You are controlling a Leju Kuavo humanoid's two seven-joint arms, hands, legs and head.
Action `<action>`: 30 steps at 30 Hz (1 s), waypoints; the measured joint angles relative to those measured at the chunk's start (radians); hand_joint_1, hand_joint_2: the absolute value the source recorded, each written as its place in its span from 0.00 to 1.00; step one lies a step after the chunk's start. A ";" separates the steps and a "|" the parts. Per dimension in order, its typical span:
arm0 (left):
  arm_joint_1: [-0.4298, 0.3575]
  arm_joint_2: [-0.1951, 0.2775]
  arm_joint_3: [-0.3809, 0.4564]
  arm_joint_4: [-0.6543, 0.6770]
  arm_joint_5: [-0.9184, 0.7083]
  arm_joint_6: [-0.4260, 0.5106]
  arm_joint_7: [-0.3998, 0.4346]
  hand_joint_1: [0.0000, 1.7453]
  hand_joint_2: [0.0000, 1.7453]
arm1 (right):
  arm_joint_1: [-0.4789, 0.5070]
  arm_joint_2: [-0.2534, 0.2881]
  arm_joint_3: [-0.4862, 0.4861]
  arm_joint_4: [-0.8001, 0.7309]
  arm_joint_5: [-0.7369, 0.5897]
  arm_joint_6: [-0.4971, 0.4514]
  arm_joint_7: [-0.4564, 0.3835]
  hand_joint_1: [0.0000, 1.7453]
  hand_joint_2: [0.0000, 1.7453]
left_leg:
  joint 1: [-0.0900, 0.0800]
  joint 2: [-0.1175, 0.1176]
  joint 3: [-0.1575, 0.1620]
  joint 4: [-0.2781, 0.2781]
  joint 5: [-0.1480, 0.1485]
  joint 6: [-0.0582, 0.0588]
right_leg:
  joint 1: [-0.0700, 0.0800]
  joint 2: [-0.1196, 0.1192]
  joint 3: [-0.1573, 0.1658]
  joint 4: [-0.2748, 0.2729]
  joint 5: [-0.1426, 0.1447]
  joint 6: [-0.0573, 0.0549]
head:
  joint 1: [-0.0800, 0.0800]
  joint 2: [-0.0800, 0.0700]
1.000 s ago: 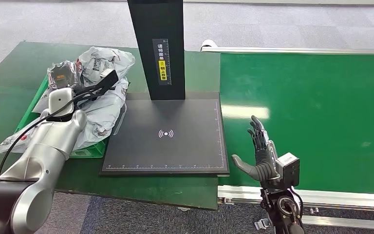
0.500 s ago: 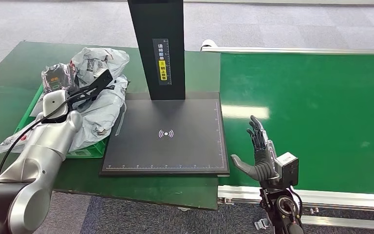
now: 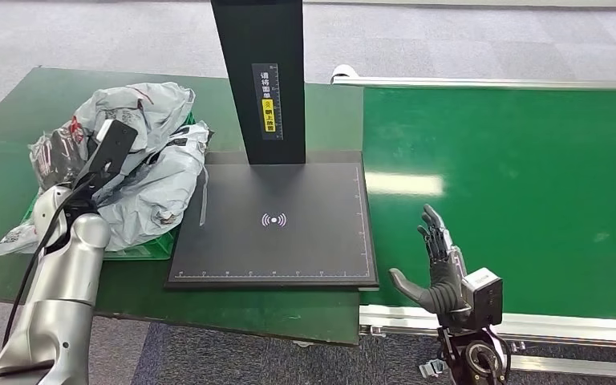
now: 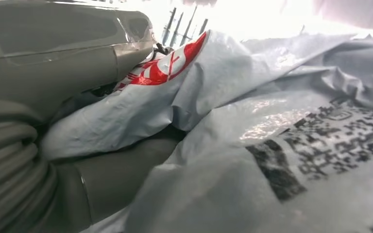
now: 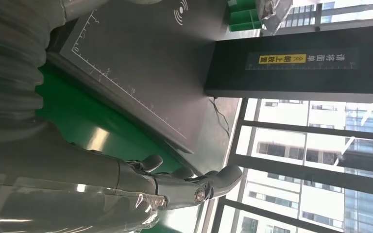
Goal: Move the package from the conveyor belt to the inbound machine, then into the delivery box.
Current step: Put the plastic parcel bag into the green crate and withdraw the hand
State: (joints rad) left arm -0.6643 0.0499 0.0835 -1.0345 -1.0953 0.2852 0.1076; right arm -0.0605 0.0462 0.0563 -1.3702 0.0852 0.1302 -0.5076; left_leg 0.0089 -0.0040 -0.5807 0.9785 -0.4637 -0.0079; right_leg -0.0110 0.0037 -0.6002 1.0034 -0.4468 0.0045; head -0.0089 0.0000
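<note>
Left hand (image 4: 39,145) is buried among crinkled grey plastic packages (image 3: 148,160) heaped in the green box (image 3: 140,249); one package (image 4: 141,102) with red print lies against its thumb, grip impossible to tell. Right hand (image 3: 441,269) hovers over the belt (image 3: 529,176), fingers spread, holding nothing, beside the black scanner pad (image 3: 289,241).

The green table (image 3: 0,152) carries a black scanner pad (image 3: 277,224) (tall post behind) and a green bin (image 3: 140,247).

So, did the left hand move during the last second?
Yes. In the head view the left hand has shifted leftward, away from the black pillar, toward the left edge of the pile of grey packages in the green box.
</note>
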 joint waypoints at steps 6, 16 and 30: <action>0.046 -0.018 0.015 -0.109 0.001 0.023 -0.007 0.66 1.00 | -0.001 0.015 0.000 0.000 0.010 -0.001 0.006 0.00 1.00 | 0.000 -0.001 0.000 0.000 0.000 0.000 | 0.000 0.000 0.000 0.000 0.000 0.000 | 0.000 0.000; 0.097 -0.037 0.018 -0.219 -0.008 0.040 -0.015 0.00 1.00 | 0.002 0.021 -0.009 -0.012 0.015 -0.002 0.006 0.00 1.00 | 0.000 0.000 0.000 0.000 0.000 0.000 | 0.000 0.000 0.000 0.000 0.000 0.000 | 0.000 0.000; 0.126 -0.053 0.004 -0.259 -0.073 0.071 -0.027 0.00 0.00 | -0.008 0.023 -0.009 -0.014 0.022 0.009 0.005 0.00 1.00 | 0.000 -0.001 0.000 0.000 0.000 0.000 | 0.000 0.000 0.001 0.000 0.000 0.000 | 0.000 0.000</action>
State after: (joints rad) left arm -0.5385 -0.0028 0.0878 -1.2938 -1.1681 0.3558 0.0807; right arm -0.0689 0.0694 0.0469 -1.3844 0.1076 0.1389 -0.5024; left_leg 0.0089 -0.0045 -0.5802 0.9786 -0.4636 -0.0078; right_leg -0.0111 0.0035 -0.5997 1.0034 -0.4466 0.0046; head -0.0091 -0.0001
